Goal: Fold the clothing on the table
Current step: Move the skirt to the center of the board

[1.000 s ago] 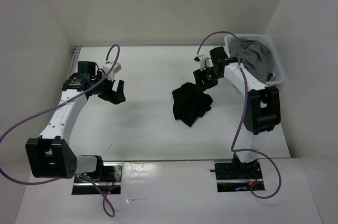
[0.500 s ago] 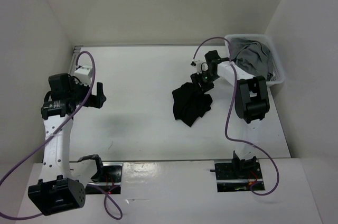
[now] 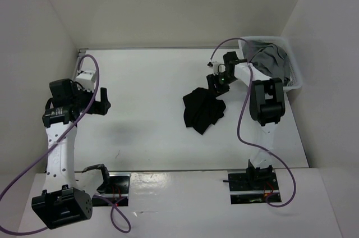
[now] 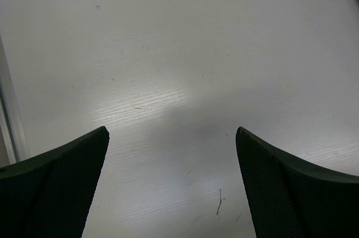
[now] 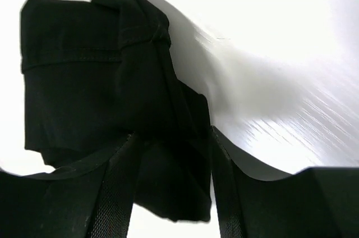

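Top external view: black clothing (image 3: 202, 111) crumpled right of centre on tabletop (image 3: 151, 81); right hand (image 3: 217, 85) straddles its upper edge, presumably to lift, grip undeterminable; left hand (image 3: 104, 102) spread apart at left, seemingly waiting.

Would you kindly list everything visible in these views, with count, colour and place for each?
clothing: one, black, crumpled on the table right of centre
garment: one, grey, heaped in the basket
basket: one, white, far right corner of the table
table: one, white, under everything
cables: two, purple, one looping along each arm
arms: two, white with black joints, bases at the near edge
left tool: one, black, open over bare table at the left
right tool: one, black, fingers either side of a fold of the clothing; whether it grips is unclear
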`<state>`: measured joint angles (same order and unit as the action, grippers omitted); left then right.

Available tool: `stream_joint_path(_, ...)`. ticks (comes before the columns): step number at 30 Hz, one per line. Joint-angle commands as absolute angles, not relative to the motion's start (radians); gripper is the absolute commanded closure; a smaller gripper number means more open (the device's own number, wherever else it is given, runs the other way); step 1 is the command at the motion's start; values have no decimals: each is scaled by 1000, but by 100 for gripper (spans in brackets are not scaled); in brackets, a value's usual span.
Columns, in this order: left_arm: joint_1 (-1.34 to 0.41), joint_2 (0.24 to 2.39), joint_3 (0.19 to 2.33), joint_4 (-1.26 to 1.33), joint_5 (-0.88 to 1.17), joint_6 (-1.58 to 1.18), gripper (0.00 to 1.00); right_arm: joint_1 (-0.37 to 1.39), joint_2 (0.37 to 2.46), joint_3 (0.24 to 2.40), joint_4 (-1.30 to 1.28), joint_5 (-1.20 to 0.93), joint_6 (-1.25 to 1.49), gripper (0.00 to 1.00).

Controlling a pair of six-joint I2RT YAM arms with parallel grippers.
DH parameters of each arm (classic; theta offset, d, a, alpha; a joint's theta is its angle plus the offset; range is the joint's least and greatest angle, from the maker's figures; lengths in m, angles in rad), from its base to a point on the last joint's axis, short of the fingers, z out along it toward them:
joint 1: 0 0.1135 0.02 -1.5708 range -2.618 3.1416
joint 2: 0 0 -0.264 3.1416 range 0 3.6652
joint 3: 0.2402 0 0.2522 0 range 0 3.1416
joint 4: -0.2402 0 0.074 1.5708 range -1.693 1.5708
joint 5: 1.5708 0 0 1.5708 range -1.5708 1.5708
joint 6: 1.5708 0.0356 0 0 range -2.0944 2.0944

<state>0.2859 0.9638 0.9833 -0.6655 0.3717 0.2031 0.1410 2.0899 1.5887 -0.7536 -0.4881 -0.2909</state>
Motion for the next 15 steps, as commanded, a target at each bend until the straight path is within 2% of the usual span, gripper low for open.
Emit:
stream_joint_path(1, 295, 976, 979, -640, 391, 187, 0, 146, 2124, 1628, -767, -548, -304, 46)
stream_joint_path(5, 295, 976, 979, -640, 400, 187, 0, 146, 2146, 1647, -776, -566, -304, 53)
stream_joint_path(6, 295, 985, 979, -640, 400, 187, 0, 146, 2146, 1647, -776, -566, -304, 64)
stream_joint_path(9, 295, 985, 979, -640, 400, 187, 0, 146, 2146, 1667, -776, -566, -304, 87)
stream_joint_path(13, 295, 985, 979, -640, 400, 187, 0, 146, 2100, 1694, -796, -566, -304, 95)
stream_joint_path(15, 295, 985, 979, -640, 400, 187, 0, 146, 2073, 1723, -796, -557, -304, 95)
